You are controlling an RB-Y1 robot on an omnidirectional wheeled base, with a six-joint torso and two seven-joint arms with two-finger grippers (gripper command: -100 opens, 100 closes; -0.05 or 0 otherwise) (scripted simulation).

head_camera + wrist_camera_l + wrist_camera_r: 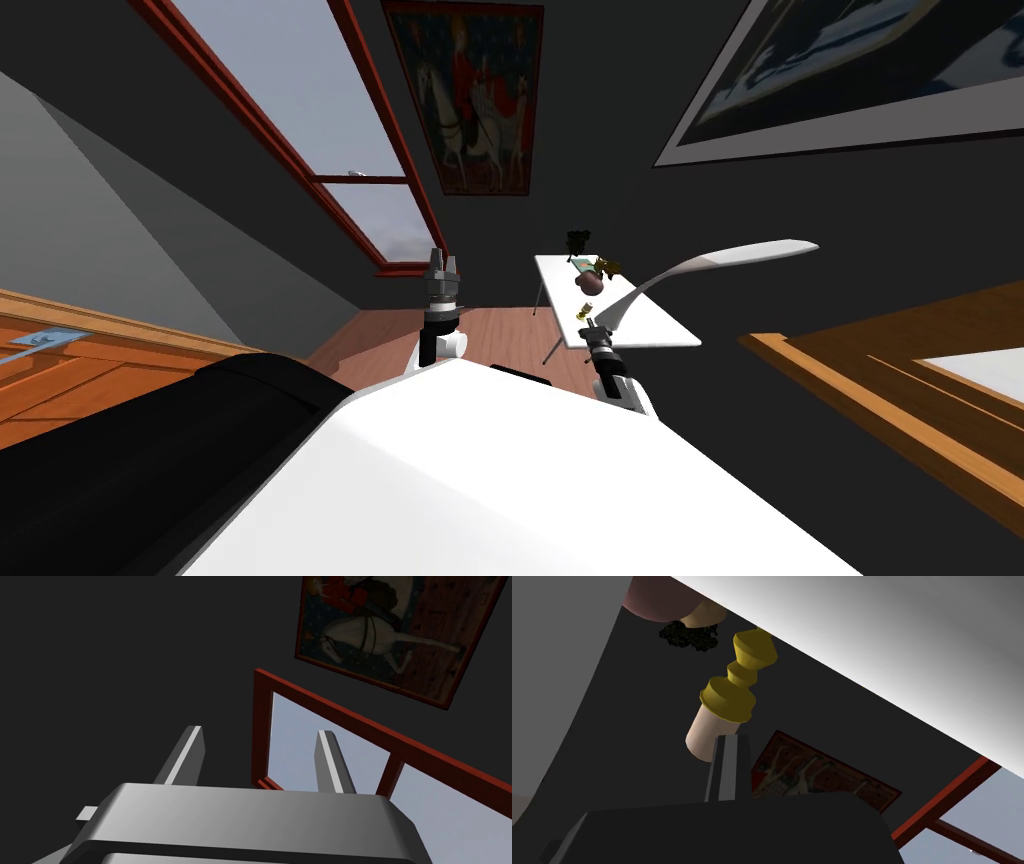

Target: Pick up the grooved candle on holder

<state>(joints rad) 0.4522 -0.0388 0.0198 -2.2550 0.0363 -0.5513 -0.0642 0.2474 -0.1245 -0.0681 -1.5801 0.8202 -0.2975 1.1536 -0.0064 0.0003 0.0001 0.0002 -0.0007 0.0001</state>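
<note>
Hovering at the near edge of the white table (655, 325), right gripper (592, 324) close beside the candle (583, 313), which stands on that table near the same edge.

Seen from the right wrist: candle (703, 733) cream and plain-sided, seated in a yellow turned holder (732, 696), the holder's foot set against the table (887, 641). Free cream end of the candle just past the tip of the one grey blade (727, 766) on show from the right fingers, and partly overlapped by it. Touching or a little apart: cannot tell. Released or clenched: cannot tell either.

Farther from that blade than the candle, along the table: a reddish-brown round vase (590, 284), then a small yellowish plant (606, 267), then a dark plant (577, 240) at the far end. Same vase (657, 601) beyond the holder in the right wrist view, with a dark ragged clump (687, 635) next to it. Arching over the table from beside the right fingers: a curved white shape (730, 258), broad end well apart from the candle.

Left gripper (441, 262) raised upright, well apart from the table and from everything on it. Left fingers (187, 751) released, spread wide with nothing between them.
</note>
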